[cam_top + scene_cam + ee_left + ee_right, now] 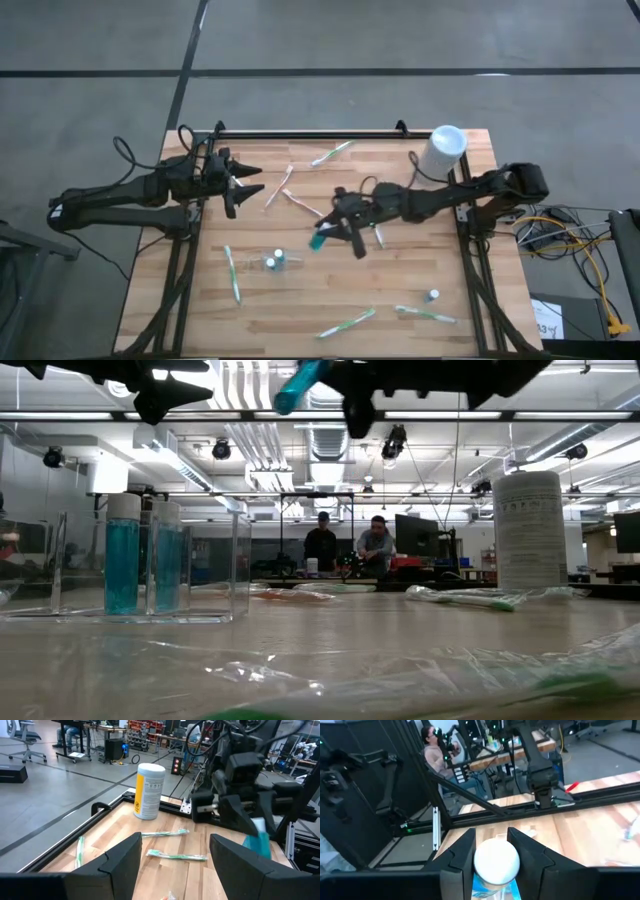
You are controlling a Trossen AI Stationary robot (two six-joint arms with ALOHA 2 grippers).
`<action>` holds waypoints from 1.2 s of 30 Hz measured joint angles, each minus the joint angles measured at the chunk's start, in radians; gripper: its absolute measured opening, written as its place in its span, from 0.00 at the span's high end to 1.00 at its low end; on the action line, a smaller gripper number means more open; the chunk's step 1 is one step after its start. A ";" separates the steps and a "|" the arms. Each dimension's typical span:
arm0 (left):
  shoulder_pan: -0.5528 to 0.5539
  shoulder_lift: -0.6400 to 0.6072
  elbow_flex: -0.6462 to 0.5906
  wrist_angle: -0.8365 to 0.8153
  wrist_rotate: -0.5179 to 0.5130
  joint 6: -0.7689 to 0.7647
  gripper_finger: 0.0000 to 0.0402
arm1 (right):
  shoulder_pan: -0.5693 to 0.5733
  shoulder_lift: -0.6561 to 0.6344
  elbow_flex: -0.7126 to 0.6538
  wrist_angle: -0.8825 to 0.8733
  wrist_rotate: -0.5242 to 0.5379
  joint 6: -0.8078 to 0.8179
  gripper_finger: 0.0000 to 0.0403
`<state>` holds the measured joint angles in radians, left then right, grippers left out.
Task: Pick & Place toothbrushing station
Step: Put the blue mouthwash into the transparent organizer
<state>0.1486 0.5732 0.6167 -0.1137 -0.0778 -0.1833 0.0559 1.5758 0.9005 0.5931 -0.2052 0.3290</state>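
At the table's left edge, the left gripper (248, 182) hangs above the wooden table (300, 310) with its fingers (120, 862) spread wide apart and nothing between them. Just right of it lie wrapped toothbrushes, one pale (279, 186) and one with green on it (331, 153) near the far rail. Nearer the front, a clear holder (150, 565) stands with two bottles of blue liquid (123, 555) upright inside, each with a white cap; from above it shows as a small clear box (275, 262), and another green toothbrush (232, 274) lies just beside it.

Over the middle of the table, the right gripper (340, 238) is clamped on a small bottle (320, 240), held up in the air and clear of the wood. The bottle has a teal-blue body and a round white cap (496, 861), which sits squeezed between the two dark fingers (459, 855); seen from table height it hangs tilted.

Farther right, a white cylindrical canister (441, 152) stands upright at the far right corner, and more green toothbrushes (425, 315) lie along the front edge, near a small capped bottle (433, 296)
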 joint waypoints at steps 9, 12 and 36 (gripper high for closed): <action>0.000 0.000 0.000 0.000 0.001 0.000 0.40 | 0.024 0.241 0.270 -0.093 -0.001 -0.147 0.76; 0.000 0.001 0.000 0.000 0.001 0.000 0.40 | 0.034 0.310 0.364 -0.144 -0.002 -0.172 0.76; 0.000 0.010 0.000 0.000 0.004 0.000 0.40 | 0.047 0.535 0.693 -0.337 0.073 -0.238 0.76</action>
<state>0.1484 0.5827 0.6167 -0.1135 -0.0734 -0.1833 0.1028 2.1113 1.5936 0.2565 -0.1317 0.0914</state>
